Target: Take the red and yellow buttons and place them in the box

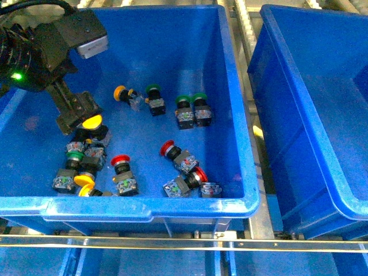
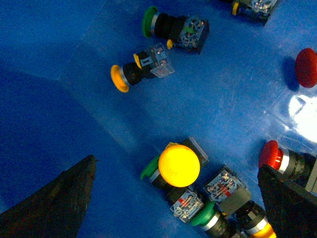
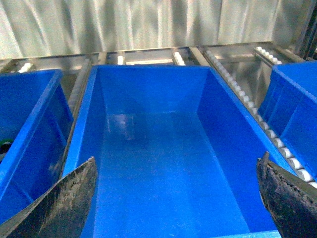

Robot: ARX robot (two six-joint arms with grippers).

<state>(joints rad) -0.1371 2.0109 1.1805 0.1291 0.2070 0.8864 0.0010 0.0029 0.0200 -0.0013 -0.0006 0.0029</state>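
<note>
Plainly, the left gripper (image 1: 80, 117) is seen inside the large deep blue plastic bin (image 1: 172, 40) in which the loose switches are kept. Its two black fingers (image 2: 59, 201) are spread wide and nothing is gripped by them. Between those fingers, roughly midway, a push-button switch with a round yellow mushroom cap (image 2: 179, 165) is found, its cap turned up toward the wrist camera. In the left wrist view blue floor is seen between the cap and each finger, so the cap is touched by neither.

A green-capped switch (image 2: 148, 172) is pressed against the yellow one, partly under its cap, and grey contact blocks (image 2: 224, 184) are packed just beside it, toward one finger. Just beside that same finger a red-capped switch (image 2: 271, 154) is seen.

Beyond the fingertips, well apart from them, a second yellow-capped switch (image 2: 130, 75) is laid on its side. Another green-capped switch (image 2: 168, 25) is seen further out, and a second red cap (image 2: 307, 67) is set off to one side. In the front view a third red cap (image 1: 200, 174) is seen further still from the fingers, near the bin's front wall.

The right gripper (image 3: 176, 166) is held above the large deep blue plastic box with sloping walls (image 3: 148, 94). Its fingers are likewise parted, nothing is held, and the box's floor is seen between them.
</note>
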